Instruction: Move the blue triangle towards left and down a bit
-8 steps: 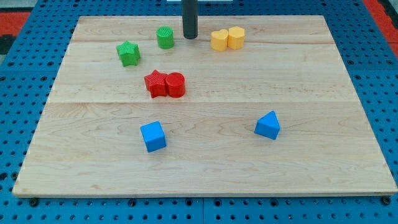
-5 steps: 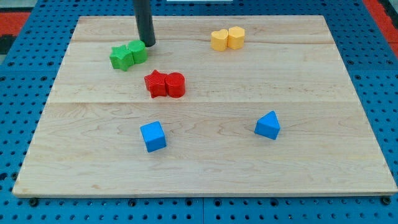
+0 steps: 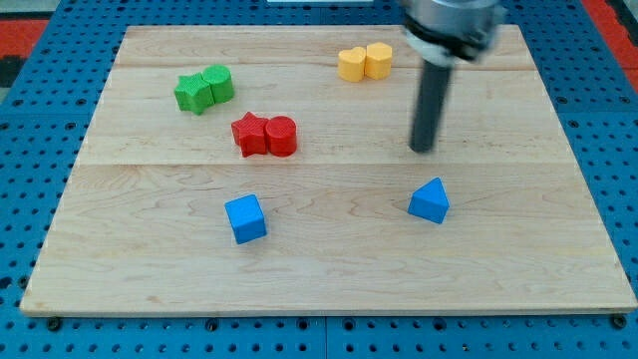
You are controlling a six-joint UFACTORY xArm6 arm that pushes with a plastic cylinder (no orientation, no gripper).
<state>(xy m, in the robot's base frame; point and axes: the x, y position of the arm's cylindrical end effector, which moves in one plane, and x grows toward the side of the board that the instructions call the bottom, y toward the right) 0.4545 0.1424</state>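
Note:
The blue triangle (image 3: 430,200) lies on the wooden board (image 3: 518,259) at the view's lower right. My tip (image 3: 424,149) is just above the triangle toward the view's top, a short gap away, not touching it. A blue cube (image 3: 245,218) lies at the lower left of centre.
A red star (image 3: 249,134) and a red cylinder (image 3: 282,136) touch near the middle left. A green star (image 3: 192,93) and a green cylinder (image 3: 217,83) touch at the upper left. Two yellow blocks (image 3: 364,62) touch at the top, right of centre.
My tip pushed the green cylinder left against the green star, then swung from the upper left across to the right, still moving just above the blue triangle. The triangle has not moved.

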